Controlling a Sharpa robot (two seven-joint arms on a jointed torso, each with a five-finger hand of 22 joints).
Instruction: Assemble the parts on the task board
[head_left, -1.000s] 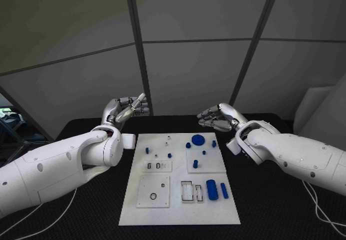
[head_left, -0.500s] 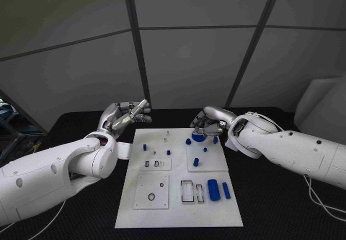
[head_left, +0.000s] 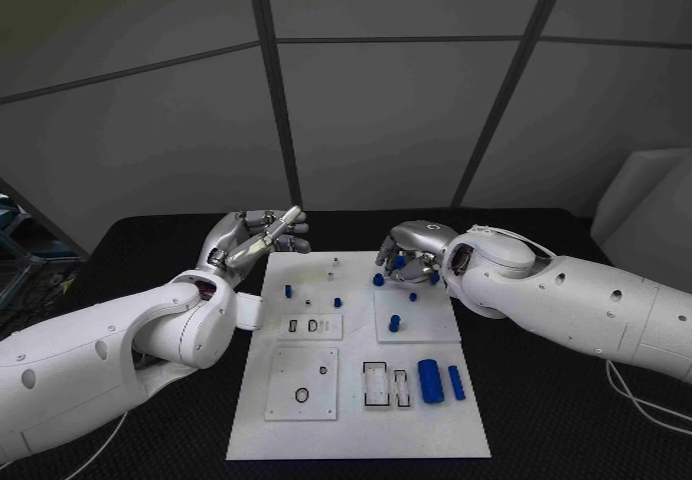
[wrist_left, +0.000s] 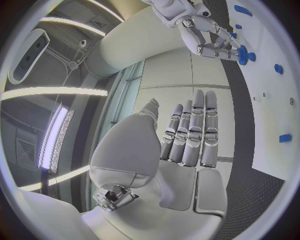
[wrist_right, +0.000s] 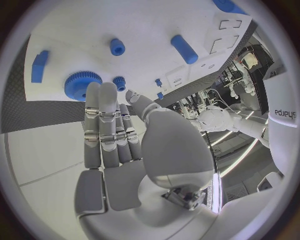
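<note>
The white board (head_left: 353, 400) carries small blue parts, among them two lying cylinders (head_left: 428, 380) near its front edge. At its far edge, the right hand (head_left: 408, 255) hangs over a blue round gear (wrist_right: 81, 84), fingers straight, holding nothing. Off the board's far left corner, the left hand (head_left: 257, 235) is spread and empty.

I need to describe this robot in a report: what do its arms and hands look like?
Both arms are smooth, glossy white shells with rounded joints and small dark dots. The right arm trails a thin white cable and carries dark lettering near the wrist. The left hand and right hand are silver metal, with segmented fingers and smooth rounded palm covers.
</note>
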